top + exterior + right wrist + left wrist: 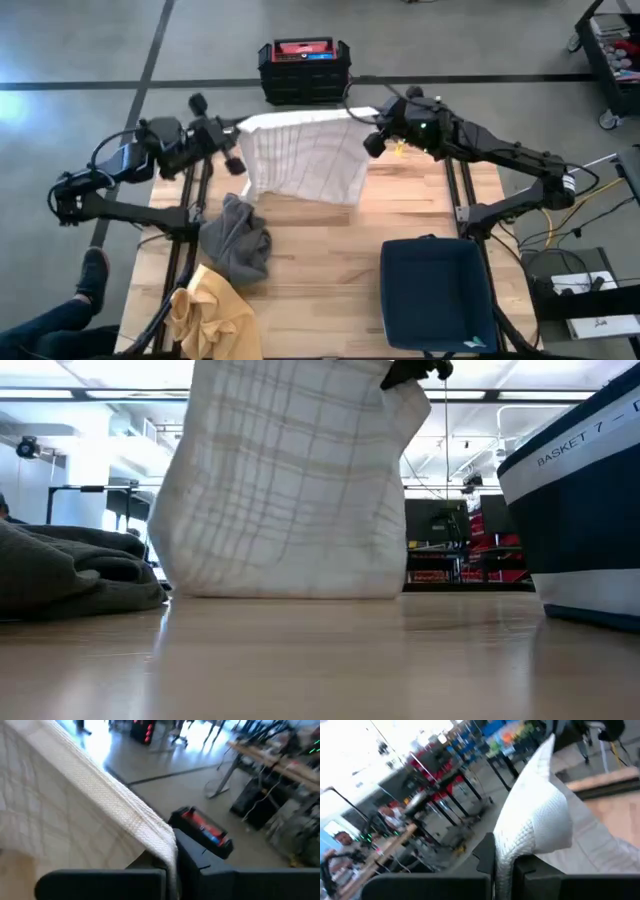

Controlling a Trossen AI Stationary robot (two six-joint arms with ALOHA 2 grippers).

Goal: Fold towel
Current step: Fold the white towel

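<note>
Worktop (330, 250) carries the towel (300, 155), hung upright at the far edge, hem touching wood. Left gripper (236, 160) and right gripper (372, 143) each pinch a top corner, fingers clamped on cloth. Advise level, taut corners while laying it flat.

You have open bench (330, 270) in the middle, between the grey cloth (237, 240) on the left and the dark basket (436, 292) on the right. The yellow cloth (210, 315) blocks the near left corner. At the far edge the white towel (303, 158) hangs as a curtain between the left hand (234, 160) and the right hand (370, 143), both clamped on its top corners, its hem touching the wood. The black crate (304, 68) sits on the floor just beyond it.
</note>
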